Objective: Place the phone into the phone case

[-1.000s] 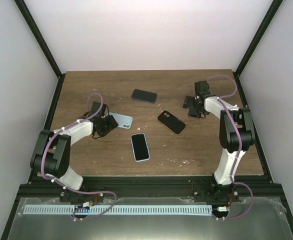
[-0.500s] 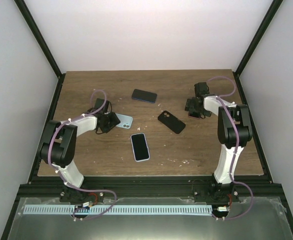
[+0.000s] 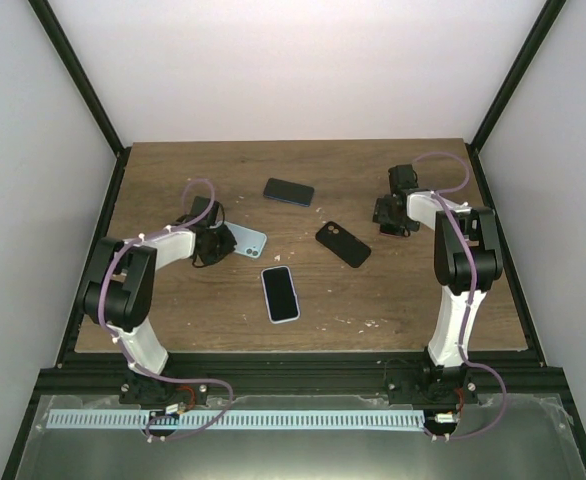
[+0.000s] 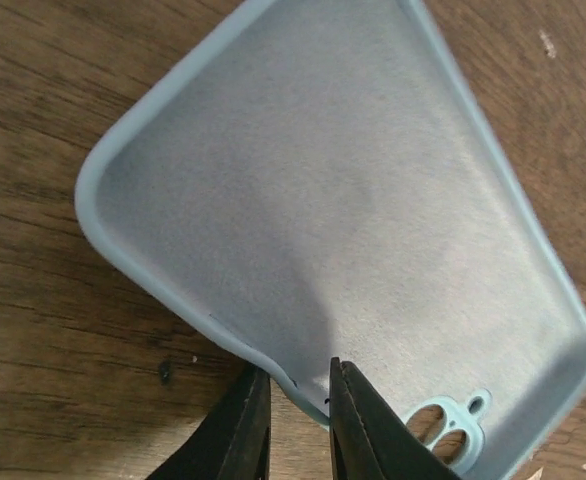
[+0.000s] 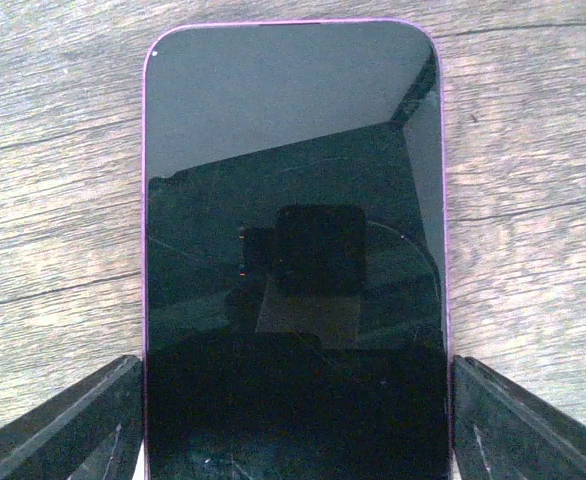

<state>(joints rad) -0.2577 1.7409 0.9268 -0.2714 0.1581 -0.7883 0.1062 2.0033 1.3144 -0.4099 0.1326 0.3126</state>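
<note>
An empty light blue phone case (image 3: 245, 240) lies open side up at the left of the table. My left gripper (image 3: 215, 244) is at its left edge. In the left wrist view the left gripper (image 4: 295, 378) has one finger outside and one inside the case (image 4: 333, 200) and is closing on its rim. My right gripper (image 3: 390, 214) is low at the right rear and hides its phone from above. In the right wrist view the right gripper (image 5: 295, 380) has both fingers against the long sides of a dark, purple-edged phone (image 5: 293, 250) lying screen up on the wood.
A dark phone (image 3: 289, 191) lies at the rear centre. A black case or phone (image 3: 343, 244) lies at centre right. A phone with a pale edge lies near the front centre. Black frame posts stand at the table's sides.
My left gripper has moved right onto the light blue case's edge and its arm has folded in. My right gripper has shifted only slightly.
</note>
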